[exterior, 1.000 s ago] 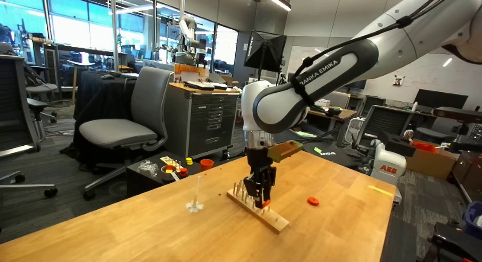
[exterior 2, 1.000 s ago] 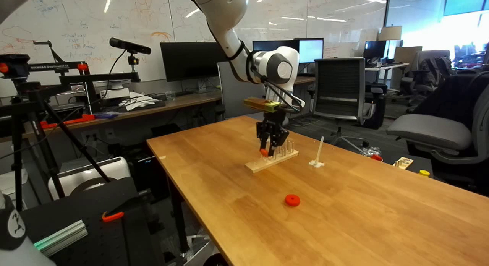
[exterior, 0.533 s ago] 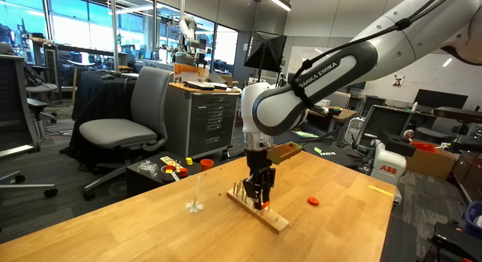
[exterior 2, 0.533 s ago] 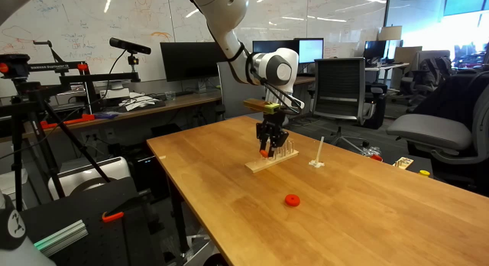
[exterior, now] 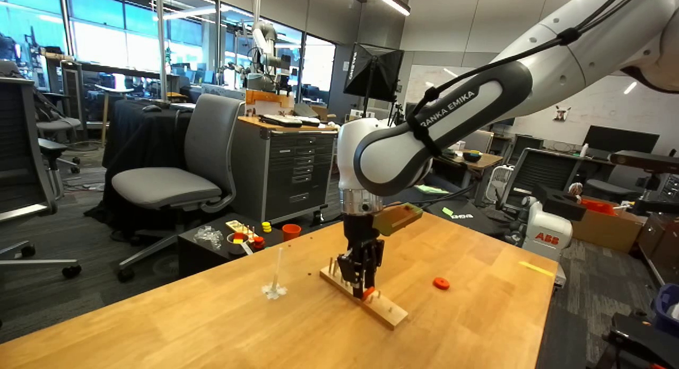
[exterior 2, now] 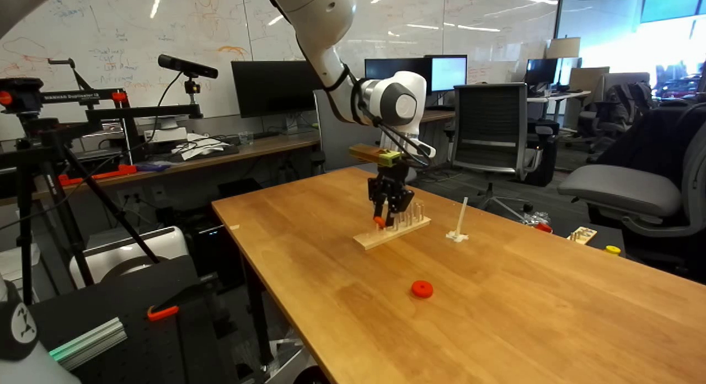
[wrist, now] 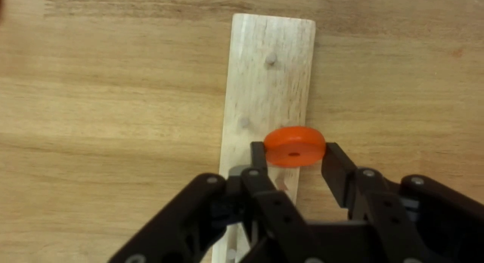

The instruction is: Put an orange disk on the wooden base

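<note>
My claw (wrist: 295, 152) moved slightly lower, clamped on the orange disk (wrist: 294, 142); placement on the wooden base (wrist: 268, 89) appears near.

On the wooden table (exterior: 212, 326) in front of me lie the pegged wooden base (wrist: 264, 93), a red-orange disk (exterior 2: 422, 288) apart from it and a yellow strip (exterior: 536, 269) near one edge, while a pale post (exterior 2: 461, 217) stands near the base.
</note>
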`<state>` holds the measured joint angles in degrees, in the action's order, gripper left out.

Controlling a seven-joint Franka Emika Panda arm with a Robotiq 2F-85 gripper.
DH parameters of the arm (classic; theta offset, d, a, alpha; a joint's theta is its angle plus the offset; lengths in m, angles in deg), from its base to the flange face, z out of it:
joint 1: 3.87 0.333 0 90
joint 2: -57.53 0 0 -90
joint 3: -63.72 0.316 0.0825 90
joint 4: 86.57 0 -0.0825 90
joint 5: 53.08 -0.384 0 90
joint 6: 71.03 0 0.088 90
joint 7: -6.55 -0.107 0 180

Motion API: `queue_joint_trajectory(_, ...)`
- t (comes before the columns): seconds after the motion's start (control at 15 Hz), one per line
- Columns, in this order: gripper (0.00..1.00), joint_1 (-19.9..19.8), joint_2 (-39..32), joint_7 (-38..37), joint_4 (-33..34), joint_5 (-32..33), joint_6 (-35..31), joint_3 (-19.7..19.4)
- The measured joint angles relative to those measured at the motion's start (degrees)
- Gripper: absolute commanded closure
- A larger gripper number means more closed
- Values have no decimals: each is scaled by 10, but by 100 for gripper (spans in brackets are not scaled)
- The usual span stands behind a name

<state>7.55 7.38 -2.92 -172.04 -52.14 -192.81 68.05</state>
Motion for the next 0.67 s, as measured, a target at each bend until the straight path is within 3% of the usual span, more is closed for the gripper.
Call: queue_joint_trajectory(0.67,82,6,13,0,-28,0,-39,1)
